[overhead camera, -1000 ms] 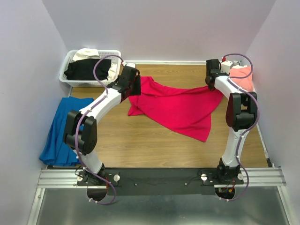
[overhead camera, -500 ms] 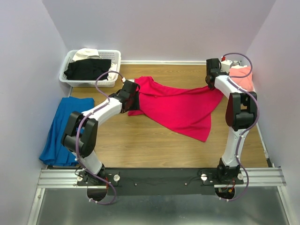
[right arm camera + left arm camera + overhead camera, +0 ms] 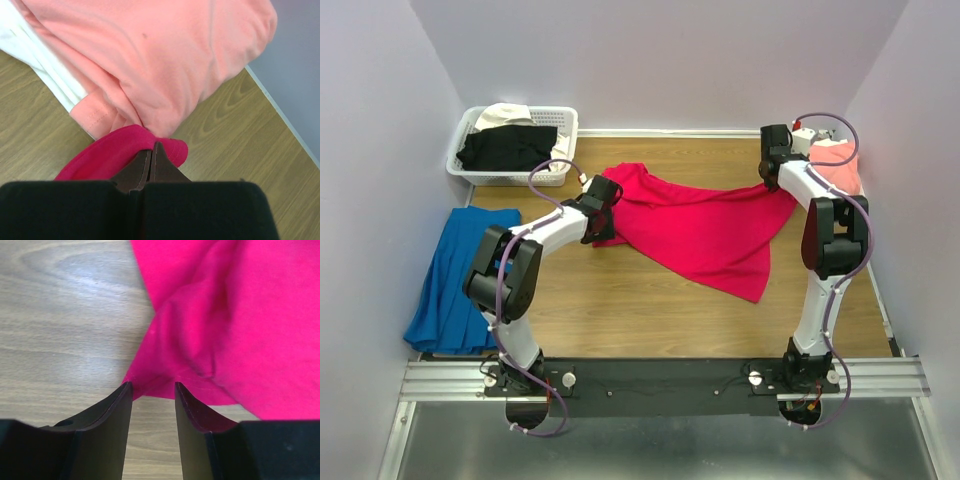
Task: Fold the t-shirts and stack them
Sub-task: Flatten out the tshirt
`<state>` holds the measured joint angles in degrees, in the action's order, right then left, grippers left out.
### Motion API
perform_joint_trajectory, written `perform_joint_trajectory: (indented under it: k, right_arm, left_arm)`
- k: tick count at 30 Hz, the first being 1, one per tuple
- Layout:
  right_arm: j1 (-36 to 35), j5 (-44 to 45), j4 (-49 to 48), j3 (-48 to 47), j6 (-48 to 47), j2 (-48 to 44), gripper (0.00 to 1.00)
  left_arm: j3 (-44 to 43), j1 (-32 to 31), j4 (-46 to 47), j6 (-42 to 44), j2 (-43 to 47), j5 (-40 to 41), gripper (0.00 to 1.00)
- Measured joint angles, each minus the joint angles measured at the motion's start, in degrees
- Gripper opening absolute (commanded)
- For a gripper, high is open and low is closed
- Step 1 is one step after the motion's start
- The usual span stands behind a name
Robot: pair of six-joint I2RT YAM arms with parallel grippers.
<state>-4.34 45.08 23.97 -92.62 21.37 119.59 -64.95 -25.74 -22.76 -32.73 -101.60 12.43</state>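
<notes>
The crimson-red t-shirt [image 3: 705,230] lies spread and rumpled across the back of the table. My left gripper [image 3: 603,212] is open and low over the wood at the shirt's left edge. In the left wrist view the gripper [image 3: 153,385] has its jaws on either side of a folded corner of the red shirt [image 3: 240,330]. My right gripper [image 3: 772,180] is shut on the shirt's right edge [image 3: 115,150], seen in the right wrist view [image 3: 151,146]. A folded salmon-pink t-shirt [image 3: 165,60] lies just beyond on a white t-shirt [image 3: 45,60].
A white lattice basket [image 3: 565,115] at the back left holds a black t-shirt [image 3: 505,148] and a cream one [image 3: 505,113]. A blue cloth [image 3: 445,280] lies over the table's left edge. The salmon-pink stack [image 3: 835,165] sits at the back right by the wall.
My left arm has dropped and drawn in, bringing its gripper down from above the shirt's top left to its left corner. The right arm has not moved.
</notes>
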Motion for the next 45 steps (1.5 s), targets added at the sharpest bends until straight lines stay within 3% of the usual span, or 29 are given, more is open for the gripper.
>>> perform_joint_trajectory:
  k: [3,6,7,10,19,27,35,38,45]
  right_arm:
    - [0.1,-0.2,0.0,0.0,0.0,0.0,0.01]
    - [0.3,-0.5,0.0,0.0,0.0,0.0,0.01]
    - [0.3,-0.6,0.0,0.0,0.0,0.0,0.01]
    - [0.3,-0.8,0.0,0.0,0.0,0.0,0.01]
    - [0.3,-0.8,0.0,0.0,0.0,0.0,0.01]
    - [0.3,-0.8,0.1,0.1,-0.1,-3.3,0.01]
    - [0.3,-0.8,-0.3,0.2,-0.4,-9.0,0.01]
    - [0.3,-0.8,-0.4,0.6,-0.4,-9.2,0.01]
    - [0.4,-0.8,-0.3,4.3,-0.4,-9.0,0.01]
  left_arm:
    - [0.0,0.0,-0.7,-0.8,-1.2,1.6,0.47]
    - [-0.3,0.0,-1.0,-1.4,-2.3,2.8,0.37]
    - [-0.3,0.0,-0.9,-1.5,-2.3,3.0,0.21]
    - [-0.8,0.0,-1.4,-2.0,-2.6,3.9,0.0]
    - [-6.0,0.0,-9.0,-3.8,-1.7,8.9,0.0]
    - [-18.4,0.3,-19.4,-5.8,10.2,17.3,0.0]
    - [-29.0,3.3,-23.8,-3.4,17.3,24.4,0.0]
    - [-26.7,3.3,-23.1,-2.1,18.0,23.9,0.0]
    - [-5.9,1.5,-18.8,-3.0,18.2,16.9,0.0]
